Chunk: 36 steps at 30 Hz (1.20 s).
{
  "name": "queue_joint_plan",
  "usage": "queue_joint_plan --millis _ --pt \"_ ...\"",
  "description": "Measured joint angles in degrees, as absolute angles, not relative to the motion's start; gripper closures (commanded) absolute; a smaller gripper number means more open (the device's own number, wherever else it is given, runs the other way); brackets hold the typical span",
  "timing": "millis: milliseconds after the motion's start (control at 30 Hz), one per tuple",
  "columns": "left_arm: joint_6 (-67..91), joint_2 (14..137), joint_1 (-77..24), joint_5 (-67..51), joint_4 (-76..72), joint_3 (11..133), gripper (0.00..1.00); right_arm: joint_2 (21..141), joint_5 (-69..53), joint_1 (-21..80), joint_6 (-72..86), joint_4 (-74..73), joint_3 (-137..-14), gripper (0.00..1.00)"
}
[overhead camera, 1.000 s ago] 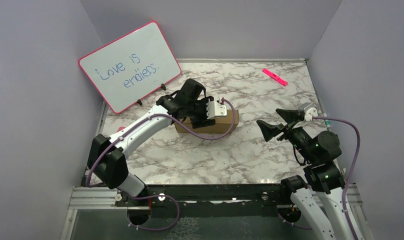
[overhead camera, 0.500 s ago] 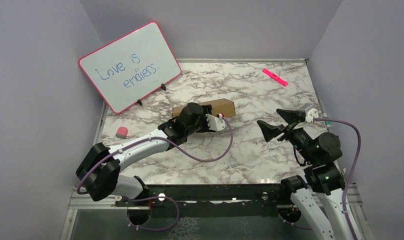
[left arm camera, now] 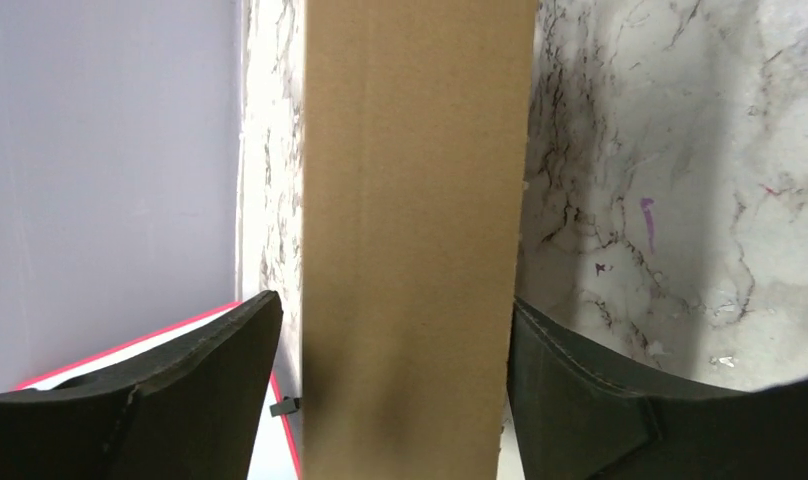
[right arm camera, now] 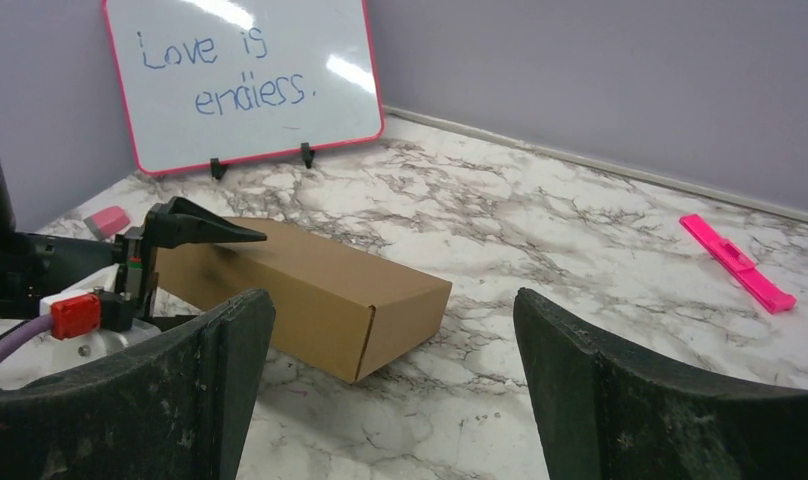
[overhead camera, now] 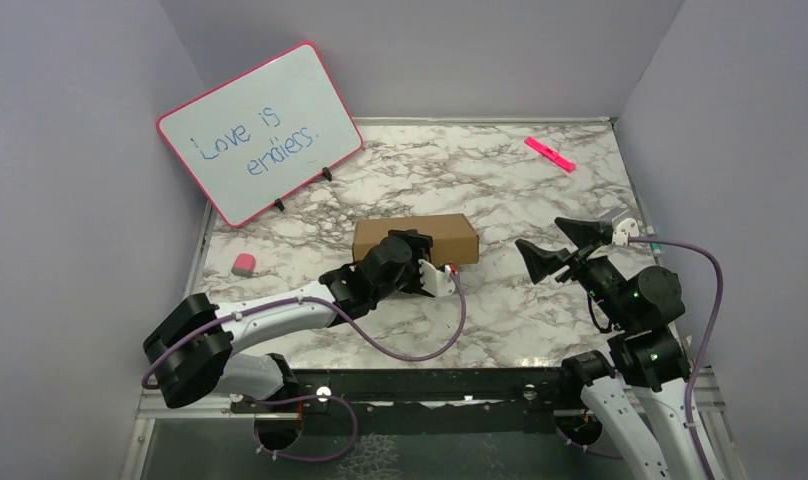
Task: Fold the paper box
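The paper box is a closed, shallow brown cardboard box lying flat on the marble table at its middle. My left gripper is at the box's near edge. In the left wrist view, the left gripper straddles the paper box with its jaws open. A gap shows at one finger and the other finger is at the cardboard's edge. My right gripper hovers open to the right of the box with nothing in it. In the right wrist view, the paper box lies ahead of the right gripper.
A pink-framed whiteboard leans at the back left. A pink marker lies at the back right, and a small pink eraser sits near the left edge. Grey walls close off three sides.
The left arm has drawn back toward the near edge and lowered. The box has gone from held and tilted to lying flat. The left jaws have widened. The right arm has not moved.
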<state>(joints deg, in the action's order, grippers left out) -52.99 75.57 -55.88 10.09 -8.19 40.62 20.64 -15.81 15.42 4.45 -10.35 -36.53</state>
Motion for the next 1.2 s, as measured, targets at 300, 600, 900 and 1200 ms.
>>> queue_joint_plan --millis 300,600,900,1200 --pt "-48.97 70.46 -57.78 5.69 -0.69 40.64 0.02 20.64 -14.37 15.42 4.45 -10.35 -36.53 0.05" --pt "-42.46 69.06 -58.0 -0.56 7.07 42.65 0.01 21.1 -13.34 15.42 4.45 -10.37 -36.53 0.05" --pt "-29.12 68.36 -45.63 2.02 0.91 42.63 0.01 21.63 -11.55 15.42 4.45 -10.37 -36.53 0.02" --pt "-5.41 58.35 -22.79 4.32 -4.78 41.43 0.01 22.85 -9.67 15.42 4.49 -10.37 -36.53 0.0"
